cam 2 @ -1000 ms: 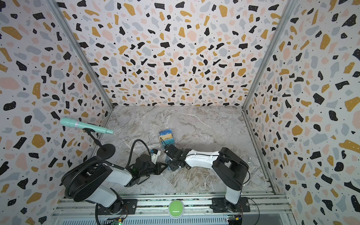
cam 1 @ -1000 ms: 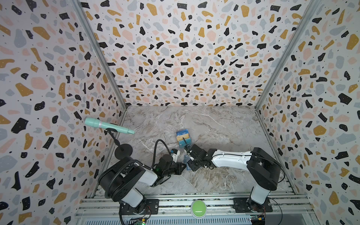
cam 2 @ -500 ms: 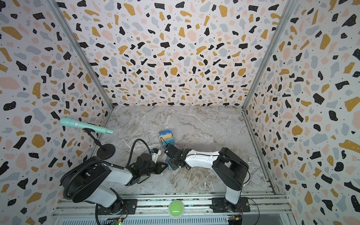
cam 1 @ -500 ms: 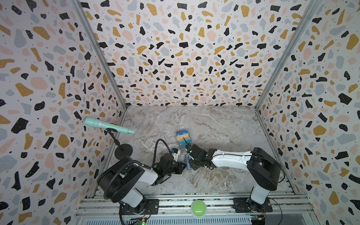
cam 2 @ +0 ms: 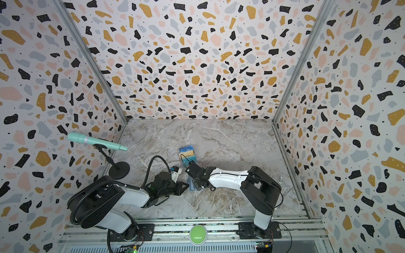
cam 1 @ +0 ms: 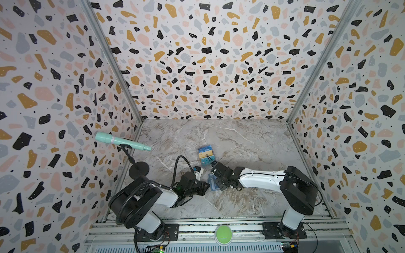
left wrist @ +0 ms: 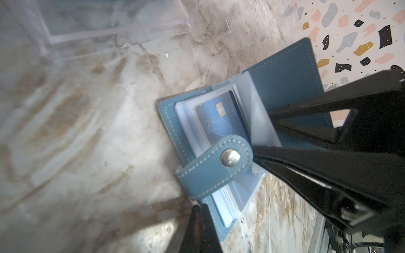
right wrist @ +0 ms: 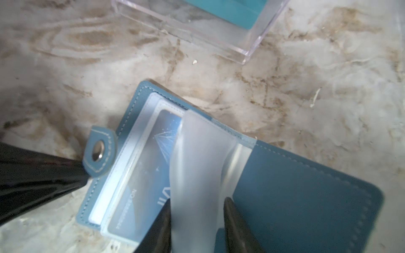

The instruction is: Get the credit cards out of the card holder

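Card holder (right wrist: 295, 197): light, floppy faux leather, slick clear sleeves; best pinned by the cover. Blue credit card (left wrist: 221, 118) thin, stiff, grab its exposed edge. Holder dusty-blue, lies open on table (cam 1: 241, 144) between arms. Right pincer (right wrist: 197, 221) narrowed around a clear sleeve (right wrist: 197, 166). Left pincer (left wrist: 198, 221) closed at the holder's edge by the snap tab (left wrist: 217, 164). Acrylic stand (cam 1: 206, 155) nearby.

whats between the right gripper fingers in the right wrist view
A clear sleeve of the open card holder stands bowed between the right gripper's fingers; a blue card lies beneath it.
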### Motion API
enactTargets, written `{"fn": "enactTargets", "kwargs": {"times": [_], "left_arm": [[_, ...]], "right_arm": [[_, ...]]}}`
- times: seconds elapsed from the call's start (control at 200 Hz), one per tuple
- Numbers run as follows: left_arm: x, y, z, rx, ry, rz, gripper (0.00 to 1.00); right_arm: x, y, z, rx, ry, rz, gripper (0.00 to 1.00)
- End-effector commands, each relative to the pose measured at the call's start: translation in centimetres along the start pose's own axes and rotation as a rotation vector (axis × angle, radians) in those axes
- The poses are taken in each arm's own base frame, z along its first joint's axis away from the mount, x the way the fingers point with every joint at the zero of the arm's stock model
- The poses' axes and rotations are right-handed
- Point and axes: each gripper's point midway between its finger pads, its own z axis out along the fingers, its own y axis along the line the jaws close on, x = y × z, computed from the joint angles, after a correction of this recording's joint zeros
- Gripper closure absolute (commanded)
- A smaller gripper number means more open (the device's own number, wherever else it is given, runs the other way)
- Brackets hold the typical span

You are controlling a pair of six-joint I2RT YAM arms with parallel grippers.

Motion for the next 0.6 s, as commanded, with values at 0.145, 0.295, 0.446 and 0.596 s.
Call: {"fn": "enactTargets", "kwargs": {"times": [0.145, 0.295, 0.446, 0.596], "left_arm": [[0.0, 0.2, 0.1, -0.026, 0.017, 0.017, 0.96], [-0.2, 0.0, 0.2, -0.027, 0.017, 0.018, 0.96], [-0.3, -0.1, 0.2, -0.029, 0.018, 0.021, 0.96], [-0.6, -0.2, 0.2, -0.032, 0.02, 0.027, 0.96]], "right_arm": [[0.0, -2.3, -1.9, 0.095, -0.017, 0.012, 0.58], [0.4, -2.7, -1.9, 0.097, -0.014, 0.019, 0.58], [1.0, -3.5, -1.9, 0.114, -0.006, 0.032, 0.58], [1.0, -4.4, -2.4, 0.101, -0.025, 0.065, 0.58]]}}
